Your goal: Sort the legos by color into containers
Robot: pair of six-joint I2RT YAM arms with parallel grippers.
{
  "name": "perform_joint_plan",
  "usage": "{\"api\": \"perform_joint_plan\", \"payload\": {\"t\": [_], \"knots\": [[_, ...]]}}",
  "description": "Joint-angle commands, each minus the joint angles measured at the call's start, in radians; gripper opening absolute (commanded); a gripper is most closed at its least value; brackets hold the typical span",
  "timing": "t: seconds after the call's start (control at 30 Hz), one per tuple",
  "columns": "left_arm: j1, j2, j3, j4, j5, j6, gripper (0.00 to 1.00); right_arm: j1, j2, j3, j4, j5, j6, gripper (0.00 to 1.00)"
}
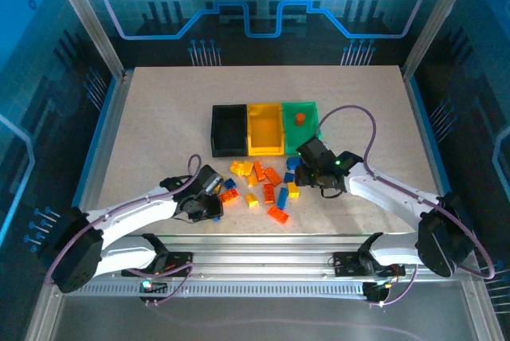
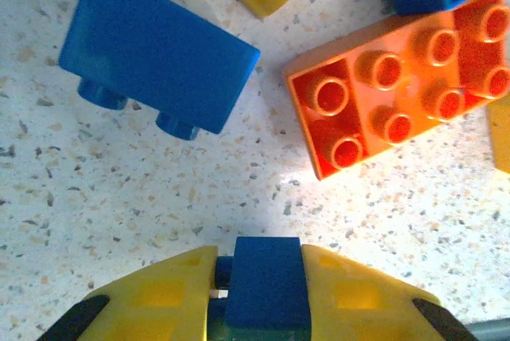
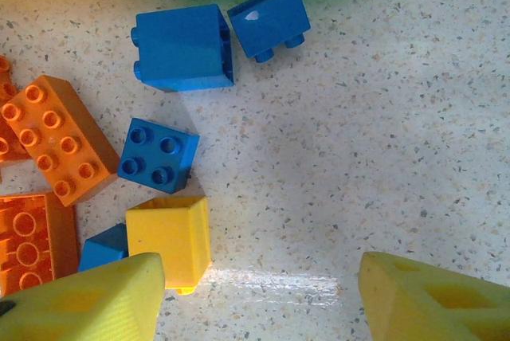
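**Blue brick in hand, bins dead ahead**

My left gripper (image 1: pixel 212 200) is clenched on a small blue brick (image 2: pixel 263 281). The brick is pinched square between the yellow fingers (image 2: pixel 159 293), just above the speckled table (image 2: pixel 119 197). How far it runs back into the jaws is hidden.

In the wrist view a second blue brick (image 2: pixel 155 58) lies on its side at 11 o'clock. An orange eight-stud brick (image 2: pixel 398 90) lies at 1 o'clock, and both are apart from my load.

From above, the loose pile (image 1: pixel 263 182) spreads toward 3 o'clock of this gripper. The row of bins runs 9 to 3 o'clock across the table. The black bin (image 1: pixel 229 150) sits near 12 o'clock of my left gripper, the yellow bin (image 1: pixel 266 150) at 1 and the green bin (image 1: pixel 301 105) at 2. My left arm is the nearer one to the black end.

My right gripper (image 3: pixel 259 281) hangs released over the pile's far side, with a yellow brick (image 3: pixel 169 237) just beside one finger. The green bin is close at its 12 o'clock.

An orange piece (image 1: pixel 300 118) lies in the green bin, and I make out nothing in the other two. With yellow bound for yellow, I judge black to be the blue brick's home.
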Motion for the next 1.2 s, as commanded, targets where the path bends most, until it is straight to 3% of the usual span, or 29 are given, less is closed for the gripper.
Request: {"api": "perform_joint_plan", "payload": {"t": [0.0, 0.13, 0.4, 0.57, 0.73, 0.9, 1.13, 1.17], "knots": [[-0.013, -0.040, 0.082, -0.065, 0.008, -0.012, 0.14, -0.015, -0.001, -0.010, 0.015, 0.009, 0.017, 0.67], [-0.011, 0.056, 0.279, -0.028, -0.018, 0.044, 0.14, -0.025, -0.008, -0.023, 0.025, 0.002, 0.025, 0.67], [0.034, 0.536, 0.835, 0.020, -0.077, 0.195, 0.12, -0.041, -0.024, -0.042, 0.016, -0.008, 0.040, 0.67], [0.055, 0.787, 1.124, -0.042, -0.136, 0.259, 0.11, -0.050, -0.048, -0.058, 0.004, -0.011, 0.044, 0.67], [0.080, 0.924, 1.237, -0.097, -0.162, 0.262, 0.10, -0.059, -0.084, -0.075, -0.001, -0.023, 0.045, 0.67], [0.079, 0.960, 1.268, -0.099, -0.143, 0.256, 0.47, -0.060, -0.094, -0.098, 0.023, -0.043, 0.045, 0.69], [0.052, 0.829, 1.257, -0.049, -0.110, 0.231, 0.73, -0.056, -0.064, -0.133, 0.130, -0.145, 0.045, 0.63], [0.046, 0.790, 1.234, -0.031, -0.101, 0.228, 0.83, -0.050, -0.050, -0.131, 0.142, -0.156, 0.041, 0.62]]}}
